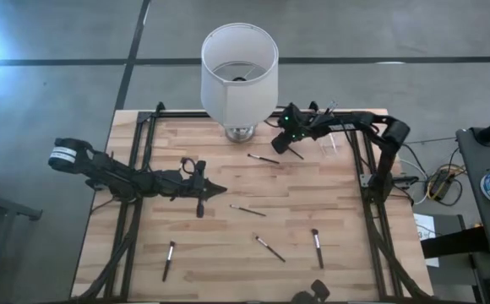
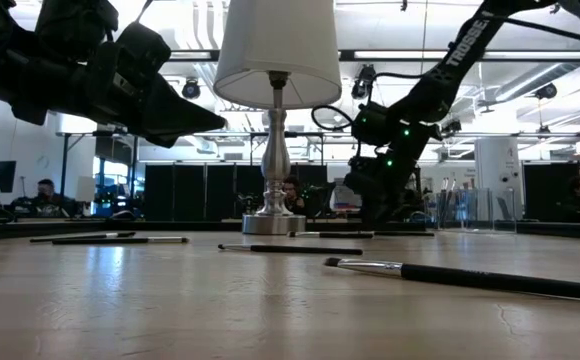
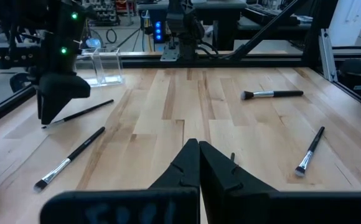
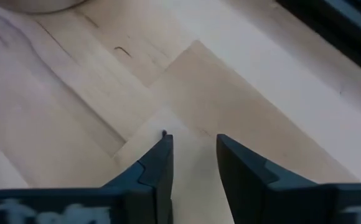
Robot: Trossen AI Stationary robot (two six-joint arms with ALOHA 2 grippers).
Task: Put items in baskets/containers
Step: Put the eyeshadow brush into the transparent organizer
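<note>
Brushes (image 1: 264, 159) scattered loose on counter (image 1: 220, 143), clear cup (image 1: 330, 142) at far right w/ some brushes in it. Right pincer (image 4: 193, 152) just beside cup, jaws parted, empty. Left pincer (image 3: 198, 155) mid-counter, closed, empty. Lamp (image 1: 239, 72) at back.

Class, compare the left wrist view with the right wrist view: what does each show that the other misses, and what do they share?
Only the left wrist view shows several loose makeup brushes on the table, the clear cup at the far edge, the right gripper standing beside a brush, and the left gripper with fingers pressed together. Only the right wrist view shows the gap between the right gripper's fingers, with a brush's dark tip showing at the inner edge of the left one, directly over the wood. Both show the pale wooden tabletop.
</note>
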